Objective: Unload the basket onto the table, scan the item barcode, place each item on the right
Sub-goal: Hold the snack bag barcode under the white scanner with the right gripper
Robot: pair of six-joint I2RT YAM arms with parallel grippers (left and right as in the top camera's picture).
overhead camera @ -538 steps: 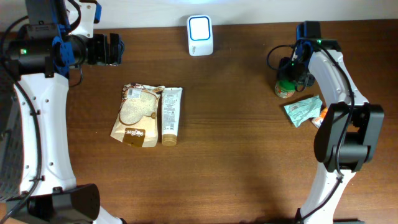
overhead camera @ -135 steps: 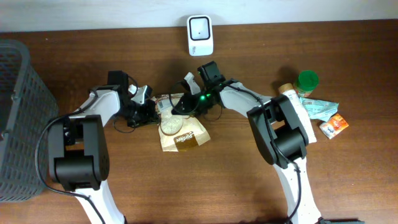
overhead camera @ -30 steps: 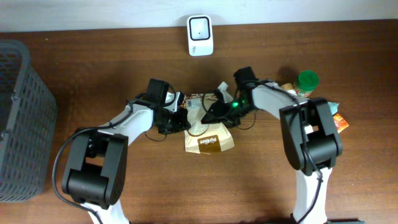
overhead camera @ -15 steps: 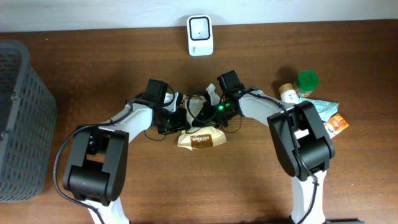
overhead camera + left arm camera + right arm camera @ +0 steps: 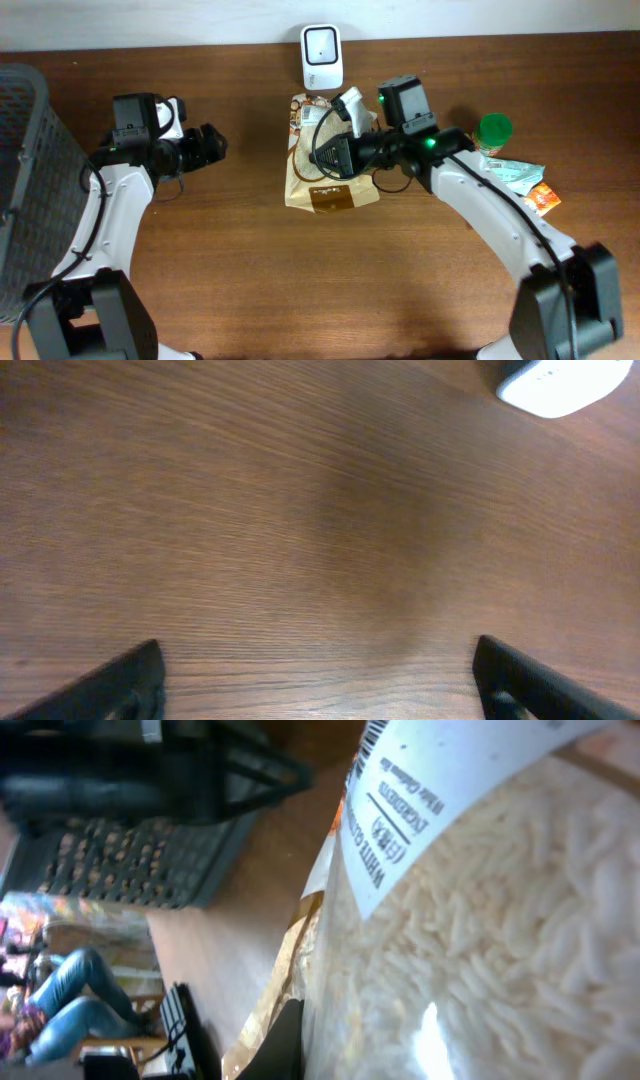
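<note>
Hand (image 5: 325, 158) of right arm, reaching leftward, clamps rice bag (image 5: 330, 197).

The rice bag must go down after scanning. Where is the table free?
Free: the wide front of the table, before the rice bag, and the patch between that bag and the left gripper. Crowded: the right edge, with green-lidded jar, teal packet and orange packet.

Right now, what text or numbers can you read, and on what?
"INGREDIENTS": sideways on the white label of the rice bag.
"WHITE GLUTINOUS", apparently: beside it; the other lines are blurred.
Print on the bag's brown band, overhead: too small to read.
Scanner: nothing readable.
</note>
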